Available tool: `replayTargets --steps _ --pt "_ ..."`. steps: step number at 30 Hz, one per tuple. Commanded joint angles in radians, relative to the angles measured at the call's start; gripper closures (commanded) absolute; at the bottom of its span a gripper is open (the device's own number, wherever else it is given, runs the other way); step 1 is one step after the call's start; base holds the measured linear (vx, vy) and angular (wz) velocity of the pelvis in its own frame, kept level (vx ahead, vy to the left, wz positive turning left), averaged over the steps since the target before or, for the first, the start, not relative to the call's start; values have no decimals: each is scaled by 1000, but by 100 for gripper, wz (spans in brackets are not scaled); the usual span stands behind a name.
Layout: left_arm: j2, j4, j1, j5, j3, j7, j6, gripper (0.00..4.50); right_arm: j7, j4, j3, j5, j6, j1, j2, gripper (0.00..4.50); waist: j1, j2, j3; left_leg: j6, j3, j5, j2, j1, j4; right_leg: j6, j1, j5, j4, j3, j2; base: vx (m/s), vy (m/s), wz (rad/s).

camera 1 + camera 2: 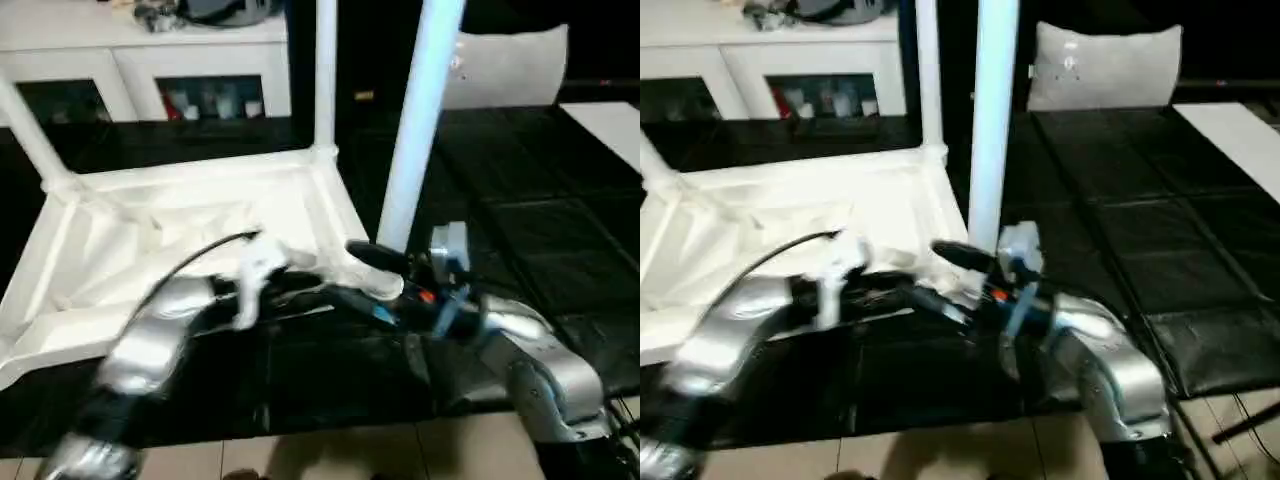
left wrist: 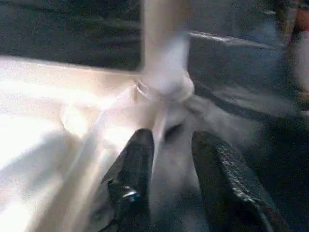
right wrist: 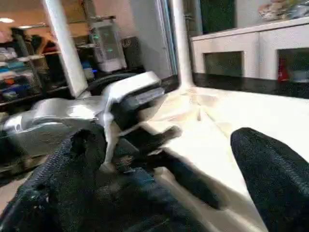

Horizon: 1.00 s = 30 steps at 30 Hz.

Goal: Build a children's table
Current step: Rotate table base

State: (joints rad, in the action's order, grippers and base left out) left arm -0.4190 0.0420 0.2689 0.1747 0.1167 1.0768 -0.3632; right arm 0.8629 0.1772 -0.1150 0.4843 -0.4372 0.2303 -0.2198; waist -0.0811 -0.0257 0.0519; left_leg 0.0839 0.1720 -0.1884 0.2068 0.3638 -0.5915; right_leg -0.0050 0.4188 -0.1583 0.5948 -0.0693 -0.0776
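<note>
Now seat the leg [image 1: 415, 130] squarely into the tabletop [image 1: 190, 240] socket, centre frame. Left gripper [image 2: 169, 159] narrowly parted, empty; right gripper [image 3: 169, 169] wide, empty.

- The near leg [image 1: 425, 110] runs off the top edge of the head views, its upper end out of frame.
- The far-corner leg [image 1: 325, 70] is cut off the same way.
- The left forearm [image 1: 150, 345] is smeared with motion blur, its outline soft.
- In the left wrist view the corner socket [image 2: 164, 87] is a blur; whether the leg sits fully home can't be told.
- The tabletop [image 1: 150, 240] loses its left corner past the picture's edge.
</note>
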Motion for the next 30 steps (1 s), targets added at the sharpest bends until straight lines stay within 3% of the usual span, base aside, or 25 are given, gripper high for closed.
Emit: replayTargets --steps 1,2,3,6,7,8,10,13,18,22,30 --pt "-68 -117 -65 73 -45 60 -90 256 -65 -5 -40 -41 -21 31 32 0 5 -11 -57 9 -9 -308 18 -7 87 -137 -44 -421 -78 35 -49 0 0 0" --pt "-98 -154 -97 88 -54 77 -116 256 -89 -29 -52 -63 -16 52 52 0 6 -18 -57 15 -8 -315 18 -14 86 -140 -38 -415 -79 39 -49 0 0 0" --pt "-117 -174 -116 96 -58 85 -130 243 -105 -45 -59 -77 -12 65 65 0 13 -16 -57 19 -9 -321 17 -11 88 -153 -40 -391 -77 39 -46 0 0 0" --pt "-156 -218 -152 106 -70 96 -164 221 -148 -90 -78 -112 -6 98 94 0 12 -21 -52 32 -7 -376 17 -21 88 -156 -32 -409 -79 42 -43 0 0 0" --pt "-200 -252 -188 98 -70 100 -199 211 -202 -163 -108 -179 20 143 121 0 6 -22 -51 36 -9 -385 17 -22 91 -146 -33 -422 -82 42 -44 0 0 0" --pt "-215 -266 -201 93 -69 98 -214 199 -231 -196 -118 -206 29 162 132 0 11 -22 -49 48 -14 -391 16 -15 94 -145 -37 -423 -74 41 -46 0 0 0" --pt "-244 -274 -219 69 -54 82 -220 184 -303 -275 -130 -267 61 200 156 0 15 -23 -47 56 -12 -415 14 -23 94 -131 -31 -456 -81 42 -46 0 0 0" --pt "-253 -264 -225 41 -39 39 -221 149 -427 -396 -120 -332 102 247 192 0 25 -25 -48 61 -12 -415 11 -27 91 -124 -31 -462 -85 45 -46 0 0 0" --pt "-250 -260 -221 19 -36 -1 -235 149 -585 -516 -89 -390 165 283 223 0 30 -27 -53 66 -11 -378 11 -21 91 -145 -38 -373 -72 45 -44 0 0 0" --pt "-266 -247 -210 -15 -28 -58 -232 149 -788 -687 29 -405 251 351 238 0 31 -27 -56 69 -6 -343 10 -23 87 -168 -39 -295 -62 47 -41 0 0 0" --pt "-249 -222 -186 -49 -21 -123 -222 149 -926 -832 165 -364 341 426 188 0 28 -21 -58 57 -1 -332 6 -24 82 -167 -43 -269 -58 46 -39 0 0 0"
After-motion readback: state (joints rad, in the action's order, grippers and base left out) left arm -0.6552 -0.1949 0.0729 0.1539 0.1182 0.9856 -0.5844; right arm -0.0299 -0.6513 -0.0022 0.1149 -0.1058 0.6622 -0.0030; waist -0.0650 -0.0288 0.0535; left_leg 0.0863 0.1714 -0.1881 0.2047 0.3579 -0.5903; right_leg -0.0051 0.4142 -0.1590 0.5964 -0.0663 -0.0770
